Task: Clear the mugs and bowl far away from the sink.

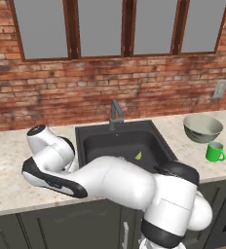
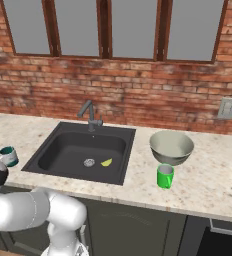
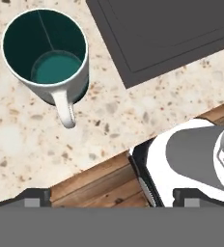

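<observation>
So, starting at the left: the silvery-white mug (image 3: pixel 45 53) with the teal inside sits upright on the speckled counter (image 2: pixel 208 175), left of the sink (image 2: pixel 83 150) and near the counter's front edge. It peeks out past the arm in the right base view. From the hand camera you look straight down into it, handle pointing toward the counter's front edge, and a corner of the sink rim is just beside it. The hand (image 3: pixel 111 198) hangs above that spot with its fingers (image 3: pixel 34 198) spread wide and nothing between them, not touching the mug.

Middle: the dark charcoal sink with its grey faucet (image 2: pixel 89 115) at the back, a silver drain (image 2: pixel 89 162) in the basin and a small yellow bit (image 2: pixel 106 162) lying right next to the drain.

Right of the sink: the grey-beige bowl (image 2: pixel 171 146) stands upright toward the back of the counter, and the green mug (image 2: pixel 164 176) stands just in front of it, nearer the front edge. Looks like they nearly touch, can't tell for sure.
</observation>
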Controlling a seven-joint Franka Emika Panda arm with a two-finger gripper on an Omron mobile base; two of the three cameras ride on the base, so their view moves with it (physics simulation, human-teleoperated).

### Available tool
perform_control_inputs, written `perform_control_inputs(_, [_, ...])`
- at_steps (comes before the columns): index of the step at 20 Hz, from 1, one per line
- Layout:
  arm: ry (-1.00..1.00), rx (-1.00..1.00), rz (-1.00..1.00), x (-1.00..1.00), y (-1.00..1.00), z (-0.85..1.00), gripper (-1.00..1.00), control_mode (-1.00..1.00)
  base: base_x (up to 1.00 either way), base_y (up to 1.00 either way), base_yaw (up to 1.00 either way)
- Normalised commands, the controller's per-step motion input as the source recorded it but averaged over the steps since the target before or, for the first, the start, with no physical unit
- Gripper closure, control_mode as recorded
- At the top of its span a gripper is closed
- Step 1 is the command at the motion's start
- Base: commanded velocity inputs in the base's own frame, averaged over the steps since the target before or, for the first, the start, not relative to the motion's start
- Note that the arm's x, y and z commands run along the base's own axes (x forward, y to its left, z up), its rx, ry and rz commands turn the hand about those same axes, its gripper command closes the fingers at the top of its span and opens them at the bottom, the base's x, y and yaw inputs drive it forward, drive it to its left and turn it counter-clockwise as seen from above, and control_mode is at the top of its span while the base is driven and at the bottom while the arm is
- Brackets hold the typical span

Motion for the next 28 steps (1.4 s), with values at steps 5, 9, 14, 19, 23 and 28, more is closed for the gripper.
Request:
perform_control_inputs(5, [-0.01, 0.0, 0.04, 0.39, -0.03, -0.3, -1.0, -1.0, 0.0, 0.0, 0.0])
perform_control_inputs(9, [0.0, 0.0, 0.06, 0.43, 0.0, -0.36, -1.0, -1.0, 0.0, 0.0, 0.0])
perform_control_inputs(14, [0.0, 0.0, 0.07, 0.33, 0.0, -0.31, -1.0, -1.0, 0.0, 0.0, 0.0])
perform_control_inputs(19, [0.0, 0.0, 0.06, 0.23, 0.16, -0.28, -1.0, -1.0, 0.0, 0.0, 0.0])
perform_control_inputs(23, [-0.01, 0.0, 0.02, 0.08, 0.28, -0.26, -1.0, -1.0, 0.0, 0.0, 0.0])
perform_control_inputs(28, [-0.03, 0.0, 0.0, 0.03, 0.07, -0.13, 1.0, -1.0, 0.0, 0.0, 0.0])
